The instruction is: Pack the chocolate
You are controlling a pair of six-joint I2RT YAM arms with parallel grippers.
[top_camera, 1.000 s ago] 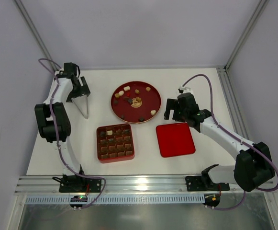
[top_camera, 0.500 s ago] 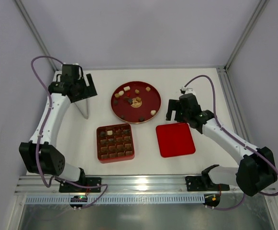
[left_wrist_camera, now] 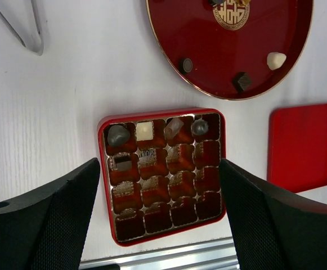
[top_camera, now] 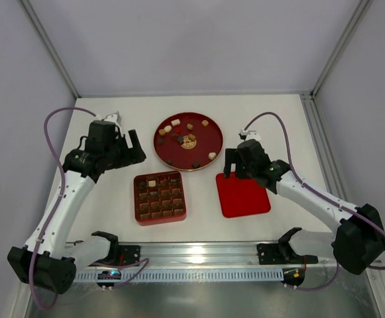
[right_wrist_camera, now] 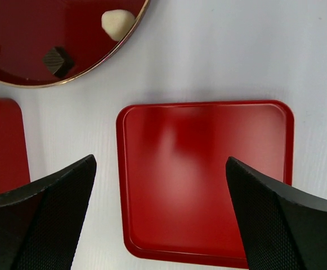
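Several chocolate pieces (top_camera: 179, 140), dark, tan and cream, lie on a round red plate (top_camera: 179, 156) at the back centre. The square red tray (top_camera: 136, 199) in front of it holds pieces in its top row (left_wrist_camera: 144, 130) and one in the second row (left_wrist_camera: 122, 163). My left gripper (top_camera: 136, 149) is open and empty, high up left of the plate; the left wrist view (left_wrist_camera: 160, 225) looks down on the tray. My right gripper (top_camera: 235, 169) is open and empty over the flat red lid (top_camera: 245, 195), its jaws spanning the lid (right_wrist_camera: 208, 169) in the right wrist view (right_wrist_camera: 160, 219).
Metal tongs (left_wrist_camera: 22, 28) lie on the white table left of the plate. An aluminium rail (top_camera: 199, 255) runs along the near edge. A cream piece (right_wrist_camera: 118, 22) and a dark cube (right_wrist_camera: 58, 59) sit near the plate's front rim.
My left arm has swung from the back left corner forward and right, toward the tray. My right gripper has moved slightly forward, over the lid's back edge.
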